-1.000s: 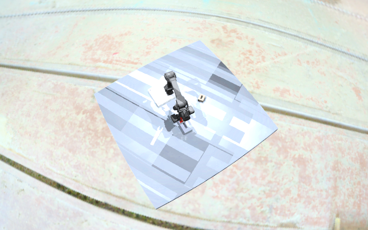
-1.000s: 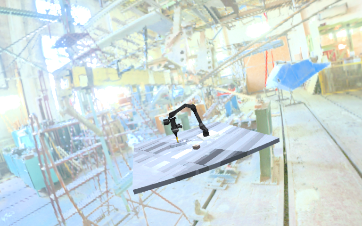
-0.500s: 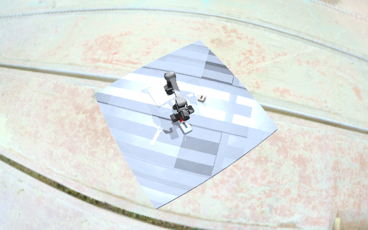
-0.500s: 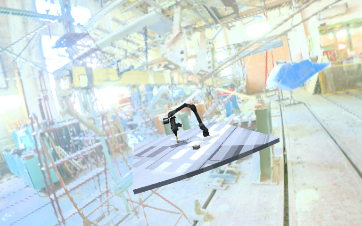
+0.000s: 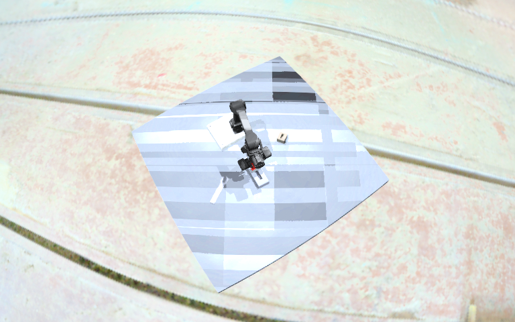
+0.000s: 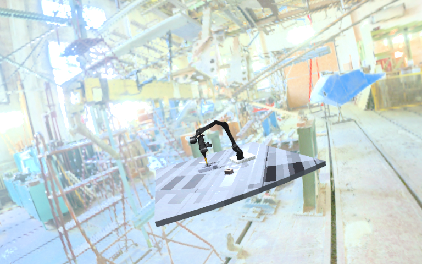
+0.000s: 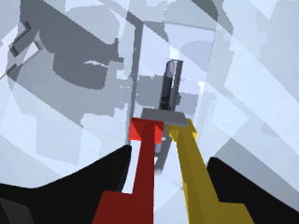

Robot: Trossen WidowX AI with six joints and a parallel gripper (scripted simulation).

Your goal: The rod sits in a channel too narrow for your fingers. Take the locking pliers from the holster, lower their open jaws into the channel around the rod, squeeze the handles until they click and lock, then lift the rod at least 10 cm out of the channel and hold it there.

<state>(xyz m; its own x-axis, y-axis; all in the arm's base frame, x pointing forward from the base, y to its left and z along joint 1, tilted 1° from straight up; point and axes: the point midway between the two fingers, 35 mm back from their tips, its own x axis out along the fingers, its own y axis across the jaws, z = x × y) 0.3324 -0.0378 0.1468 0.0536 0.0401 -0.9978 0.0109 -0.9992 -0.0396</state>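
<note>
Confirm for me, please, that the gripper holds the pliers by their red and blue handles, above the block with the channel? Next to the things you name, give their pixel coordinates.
One handle colour is wrong: the wrist view shows red and yellow handles on the pliers [image 7: 147, 168], not red and blue.

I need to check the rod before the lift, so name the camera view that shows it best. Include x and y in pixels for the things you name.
The wrist view: it looks down into the channel [image 7: 178, 86], where the rod [image 7: 167, 86] lies. Top shows only the dark slot; exterior doesn't resolve the rod.

Striped table [image 5: 300, 235] [image 6: 193, 199] under slotted white block [image 5: 261, 182] [image 6: 203, 170] [image 7: 192, 51]
</note>
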